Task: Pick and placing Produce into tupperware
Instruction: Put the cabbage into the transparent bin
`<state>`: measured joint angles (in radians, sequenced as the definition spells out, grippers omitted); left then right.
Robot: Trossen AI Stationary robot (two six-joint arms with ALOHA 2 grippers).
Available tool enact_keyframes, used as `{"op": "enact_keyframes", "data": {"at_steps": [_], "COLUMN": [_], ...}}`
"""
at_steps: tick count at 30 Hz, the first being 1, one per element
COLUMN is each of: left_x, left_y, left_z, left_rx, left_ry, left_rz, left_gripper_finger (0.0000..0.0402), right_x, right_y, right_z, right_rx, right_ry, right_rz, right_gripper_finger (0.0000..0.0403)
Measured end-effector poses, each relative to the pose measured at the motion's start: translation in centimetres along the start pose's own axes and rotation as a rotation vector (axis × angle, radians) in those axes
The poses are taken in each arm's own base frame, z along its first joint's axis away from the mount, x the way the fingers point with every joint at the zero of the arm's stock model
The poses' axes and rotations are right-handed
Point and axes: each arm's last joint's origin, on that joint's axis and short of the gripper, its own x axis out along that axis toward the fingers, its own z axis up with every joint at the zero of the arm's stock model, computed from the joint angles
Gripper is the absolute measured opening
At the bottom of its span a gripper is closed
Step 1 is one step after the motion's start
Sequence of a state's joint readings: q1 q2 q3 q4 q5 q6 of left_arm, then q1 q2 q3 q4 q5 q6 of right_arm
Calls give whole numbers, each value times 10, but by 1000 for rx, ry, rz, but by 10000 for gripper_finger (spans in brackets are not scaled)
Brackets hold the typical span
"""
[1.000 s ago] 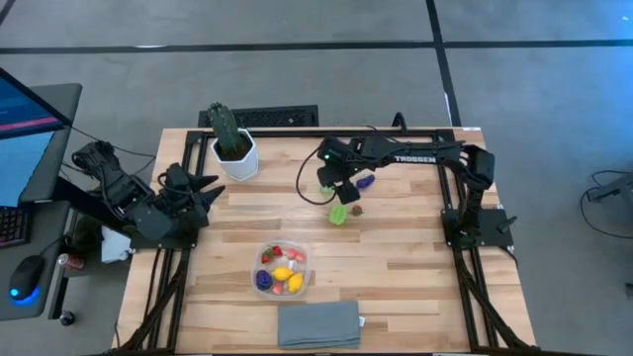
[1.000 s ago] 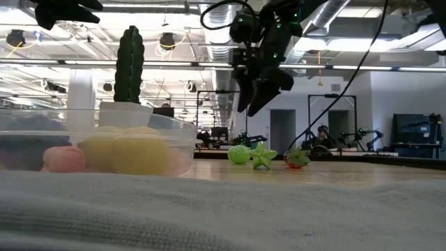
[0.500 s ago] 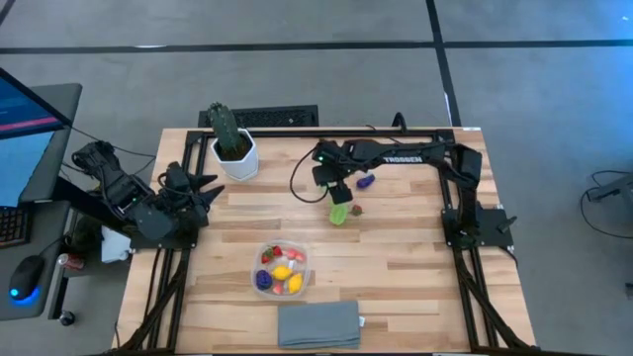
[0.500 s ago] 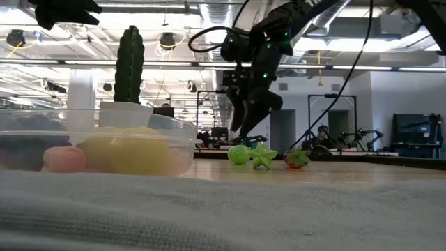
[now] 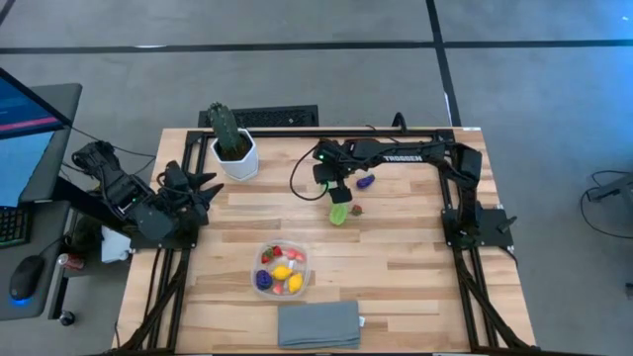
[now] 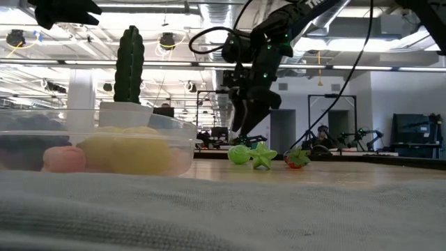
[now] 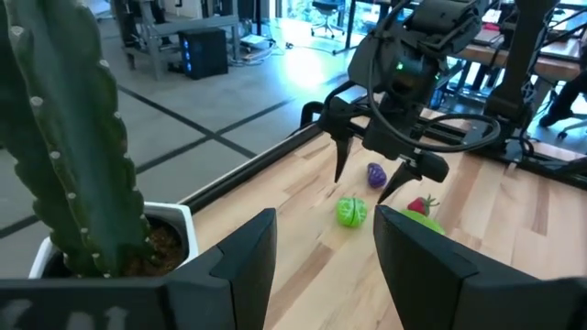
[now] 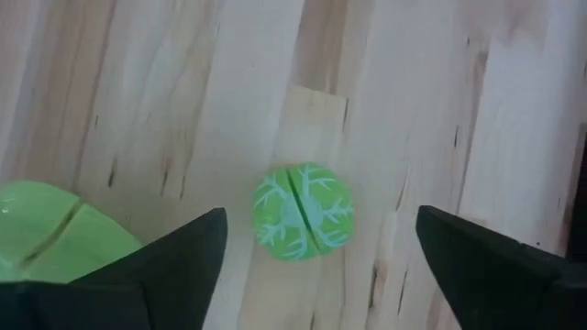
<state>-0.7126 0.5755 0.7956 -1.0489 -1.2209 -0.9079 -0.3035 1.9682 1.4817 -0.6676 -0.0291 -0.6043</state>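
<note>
My right tool, fingers spread wide, hangs over a round green cabbage-like piece on the worktop, lined up so one finger can drop either side of it. Star-shaped green piece & red piece lie just beside. Tupperware, w/ several pieces inside, sits nearer the front edge. Left tool waits open by the cactus.

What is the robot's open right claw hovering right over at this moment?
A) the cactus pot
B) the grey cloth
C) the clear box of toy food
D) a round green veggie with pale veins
D: the right wrist view shows the round green veggie lying on the wood between the spread fingers of the right gripper, untouched.
</note>
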Motion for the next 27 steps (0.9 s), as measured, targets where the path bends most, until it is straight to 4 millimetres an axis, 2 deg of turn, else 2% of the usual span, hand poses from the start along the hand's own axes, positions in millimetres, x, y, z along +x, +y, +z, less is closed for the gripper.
{"op": "enact_keyframes", "data": {"at_steps": [3,6,16,21,27], "left_x": [0,0,0,0,0], "left_y": [0,0,0,0,0], "left_z": [0,0,1,1,1], "left_rx": [-17,-33,-72,-72,-73], "left_ry": [-5,-9,-9,-12,-14], "left_rz": [4,6,4,6,7], "left_gripper_finger": [174,174,174,174,174], "right_x": [0,1,41,38,35], "right_y": [0,0,9,-5,-12], "right_z": [0,1,-2,-2,-9], "right_rx": [-17,-34,-18,34,54], "right_ry": [1,-7,89,70,86], "right_rz": [-4,-9,32,8,35], "right_gripper_finger": [393,398,398,395,391]}}
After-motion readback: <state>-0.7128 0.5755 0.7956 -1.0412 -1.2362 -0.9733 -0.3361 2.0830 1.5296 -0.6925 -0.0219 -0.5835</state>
